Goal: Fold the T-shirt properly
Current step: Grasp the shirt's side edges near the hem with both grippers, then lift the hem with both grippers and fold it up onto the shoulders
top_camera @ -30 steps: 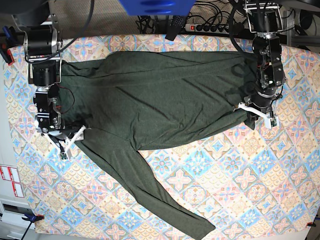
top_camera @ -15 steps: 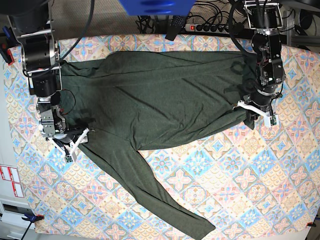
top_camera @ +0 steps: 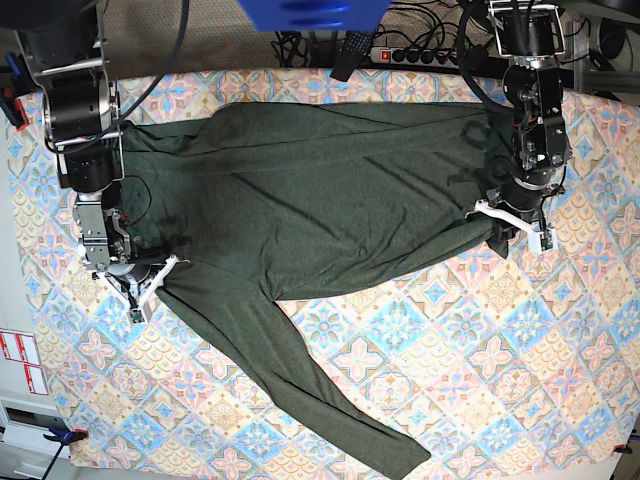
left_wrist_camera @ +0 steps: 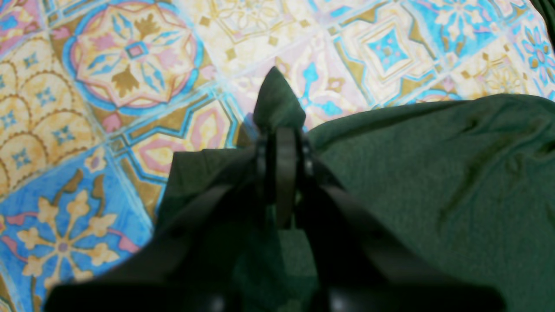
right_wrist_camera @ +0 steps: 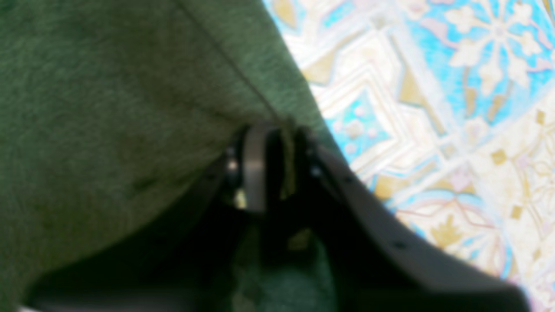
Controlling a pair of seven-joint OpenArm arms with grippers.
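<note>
while left end effector pinches t-shirt (top_camera: 330,205) and right one closes on it

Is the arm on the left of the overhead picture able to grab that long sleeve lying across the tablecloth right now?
Probably not yet. That right gripper is still closing on the T-shirt edge near the shoulder, and the sleeve end lies far across the tablecloth, though nothing blocks it.

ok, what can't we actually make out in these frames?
- Right wrist view: blurred, so how much of the T-shirt sits between the jaws is unclear.
- Left wrist view: the left gripper covers the cloth beneath it.
- Base view: the right gripper is too small to read, and the arms hide the shirt's upper corners. Its second sleeve isn't discernible.
</note>
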